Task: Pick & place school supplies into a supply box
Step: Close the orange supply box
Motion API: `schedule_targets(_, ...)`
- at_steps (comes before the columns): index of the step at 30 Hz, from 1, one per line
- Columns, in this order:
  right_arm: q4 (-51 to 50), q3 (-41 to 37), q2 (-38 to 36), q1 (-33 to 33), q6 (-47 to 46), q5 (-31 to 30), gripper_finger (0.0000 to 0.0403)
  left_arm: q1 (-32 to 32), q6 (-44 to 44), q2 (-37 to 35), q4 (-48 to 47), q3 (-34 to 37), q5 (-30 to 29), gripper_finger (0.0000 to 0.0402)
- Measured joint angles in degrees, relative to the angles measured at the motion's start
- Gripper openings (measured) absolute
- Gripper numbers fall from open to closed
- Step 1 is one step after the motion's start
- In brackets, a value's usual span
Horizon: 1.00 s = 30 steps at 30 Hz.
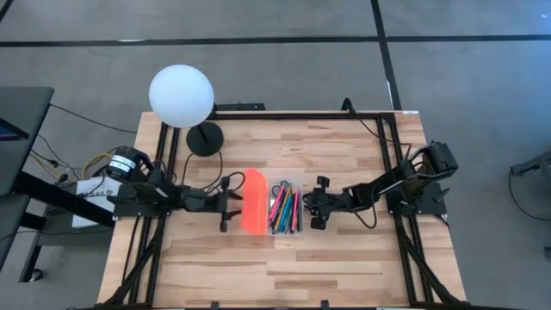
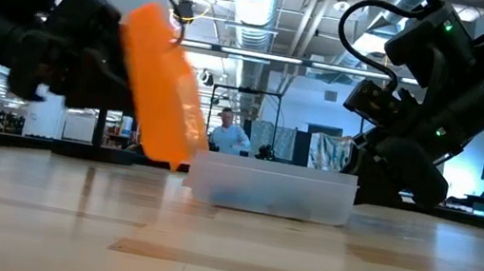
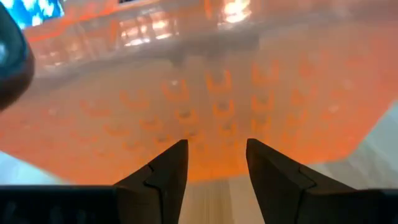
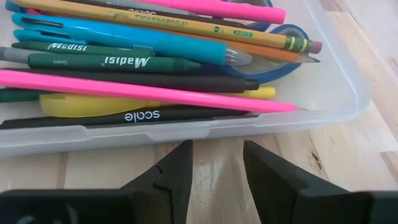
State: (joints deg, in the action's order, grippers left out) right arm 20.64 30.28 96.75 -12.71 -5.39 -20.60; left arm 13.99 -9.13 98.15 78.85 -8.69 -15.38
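Supply box of clear plastic (image 1: 287,209) sits mid-desk in the high view, pens inside, its bright orange lid (image 1: 254,201) raised beside the left pincer (image 1: 225,201). Low view: lid tilted over base. Wrist views: both pincers released, right pincer (image 4: 216,163) facing the box wall

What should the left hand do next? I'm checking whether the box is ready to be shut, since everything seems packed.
Probably swing the orange lid over onto the clear base. The pens and pencils already lie inside, the lid stands tilted up beside the base, and the left hand is right against it with fingers apart. The right hand waits open on the base's other side, holding nothing.
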Motion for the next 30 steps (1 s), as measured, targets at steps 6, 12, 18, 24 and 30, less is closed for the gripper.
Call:
schedule_targets(6,0.0,0.0,0.0,-0.03,-0.12,0.0,0.0134,-3.14,-2.59,-0.04,-7.72,-6.89,4.89,0.0157)
schedule_targets(12,-0.15,0.0,0.0,-0.04,-0.15,-0.01,0.0134,-6.33,-1.29,-0.15,-24.63,-16.87,9.89,0.0157)
schedule_targets(18,-0.43,0.0,0.0,-0.46,-0.15,-0.12,0.0134,-7.22,-3.64,0.0,-34.9,-24.65,11.28,0.0157)
schedule_targets(24,-0.44,0.0,0.0,-1.57,0.51,-0.65,0.0134,-8.13,-3.62,0.0,-40.47,-29.56,10.91,0.0157)
schedule_targets(30,-0.45,0.0,0.0,-1.53,0.82,-2.63,0.0134,-10.69,0.64,0.35,-44.2,-32.5,12.47,0.0157)
